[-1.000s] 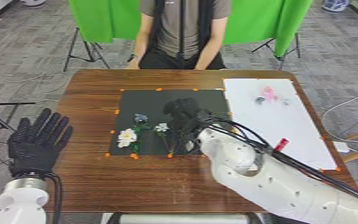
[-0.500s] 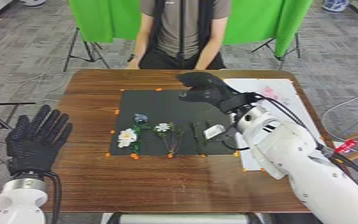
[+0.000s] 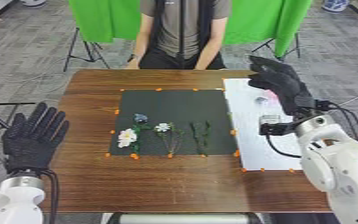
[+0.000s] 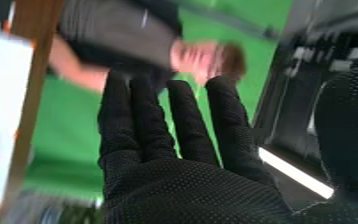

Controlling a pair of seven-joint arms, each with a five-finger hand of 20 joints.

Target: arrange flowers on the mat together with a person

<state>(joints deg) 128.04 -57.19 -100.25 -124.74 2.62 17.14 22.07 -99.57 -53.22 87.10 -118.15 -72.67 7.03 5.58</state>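
White-petalled flowers [image 3: 127,138] lie toward eight o'clock on the black rectangular mat [image 3: 180,107], green stems [image 3: 206,134] toward five. The black-gloved left hand [image 3: 31,142], at nine, and right hand [image 3: 285,86], at two, have straight fingers.

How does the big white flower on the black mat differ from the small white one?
The large white flower with green leaves has a broader bloom than the small white flower on thin stems. The large one lies nearer the left edge of the black mat, the small one nearer its middle. Both lie on it.
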